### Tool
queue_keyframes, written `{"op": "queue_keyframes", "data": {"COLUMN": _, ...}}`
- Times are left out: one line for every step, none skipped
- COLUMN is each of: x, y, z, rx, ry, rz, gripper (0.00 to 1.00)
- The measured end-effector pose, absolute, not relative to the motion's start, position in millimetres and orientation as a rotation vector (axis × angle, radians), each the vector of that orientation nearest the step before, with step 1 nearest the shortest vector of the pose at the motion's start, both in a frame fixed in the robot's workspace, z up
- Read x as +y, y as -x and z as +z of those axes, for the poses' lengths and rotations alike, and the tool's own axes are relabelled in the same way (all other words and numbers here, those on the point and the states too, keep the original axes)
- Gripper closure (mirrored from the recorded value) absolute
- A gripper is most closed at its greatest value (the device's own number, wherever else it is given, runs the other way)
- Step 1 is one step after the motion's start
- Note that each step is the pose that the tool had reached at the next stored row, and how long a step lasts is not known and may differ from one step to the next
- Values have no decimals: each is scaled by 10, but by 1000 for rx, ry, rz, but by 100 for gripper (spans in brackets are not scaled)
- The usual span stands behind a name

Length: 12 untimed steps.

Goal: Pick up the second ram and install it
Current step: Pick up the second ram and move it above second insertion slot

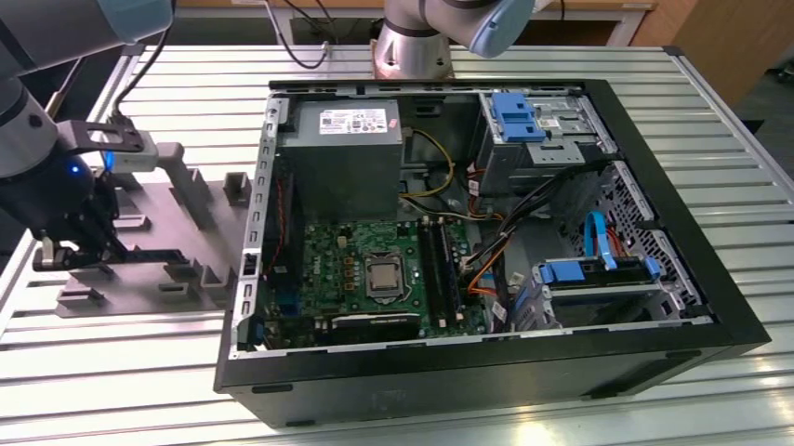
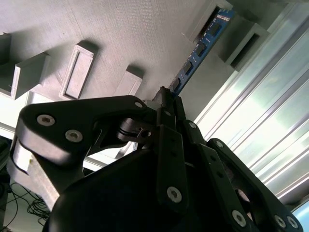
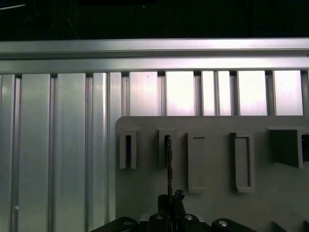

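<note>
Second wrist view: gripper [image 2: 166, 98] pinched shut on the second ram [image 2: 200, 46], blue face visible, far end in a slot by the grey fixture plate's [image 2: 120, 38] edge. First wrist view: ram edge-on. Exterior view: open computer case [image 1: 694, 307] beside the plate.

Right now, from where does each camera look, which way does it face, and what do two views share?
Exterior view: raised, looking down at the open computer case, grey slotted holder and arm.
Second wrist view: on the wrist, looks along the gripper to the second ram it grips.
First wrist view: wrist-mounted, faces the holder and slatted table; gripper tips show.
Both wrist views share gripper, second ram, holder.
</note>
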<state>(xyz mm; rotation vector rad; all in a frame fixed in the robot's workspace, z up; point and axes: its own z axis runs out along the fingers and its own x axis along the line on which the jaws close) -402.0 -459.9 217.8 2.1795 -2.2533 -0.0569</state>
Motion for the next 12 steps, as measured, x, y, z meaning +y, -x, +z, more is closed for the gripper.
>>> {"op": "queue_keyframes", "data": {"x": -4599, "y": 4020, "z": 2180, "rx": -2253, "ry": -2179, "rz": -57, "gripper": 86}}
{"op": "queue_keyframes", "data": {"x": -4599, "y": 4020, "z": 2183, "rx": -2253, "ry": -2179, "rz": -57, "gripper": 86}}
{"op": "queue_keyframes", "data": {"x": -4599, "y": 4020, "z": 2185, "rx": -2253, "ry": -2180, "rz": -57, "gripper": 86}}
{"op": "queue_keyframes", "data": {"x": -4599, "y": 4020, "z": 2187, "rx": -2253, "ry": -2180, "rz": -57, "gripper": 86}}
{"op": "queue_keyframes", "data": {"x": -4599, "y": 4020, "z": 2190, "rx": -2253, "ry": -2179, "rz": -57, "gripper": 86}}
{"op": "queue_keyframes", "data": {"x": -4599, "y": 4020, "z": 2193, "rx": -2253, "ry": -2179, "rz": -57, "gripper": 86}}
{"op": "queue_keyframes", "data": {"x": -4599, "y": 4020, "z": 2196, "rx": -2253, "ry": -2179, "rz": -57, "gripper": 86}}
{"op": "queue_keyframes", "data": {"x": -4599, "y": 4020, "z": 2199, "rx": -2253, "ry": -2179, "rz": -57, "gripper": 86}}
{"op": "queue_keyframes", "data": {"x": -4599, "y": 4020, "z": 2202, "rx": -2253, "ry": -2179, "rz": -57, "gripper": 86}}
{"op": "queue_keyframes", "data": {"x": -4599, "y": 4020, "z": 2206, "rx": -2253, "ry": -2180, "rz": -57, "gripper": 86}}
{"op": "queue_keyframes", "data": {"x": -4599, "y": 4020, "z": 2209, "rx": -2253, "ry": -2180, "rz": -57, "gripper": 86}}
{"op": "queue_keyframes", "data": {"x": -4599, "y": 4020, "z": 2212, "rx": -2253, "ry": -2180, "rz": -57, "gripper": 86}}
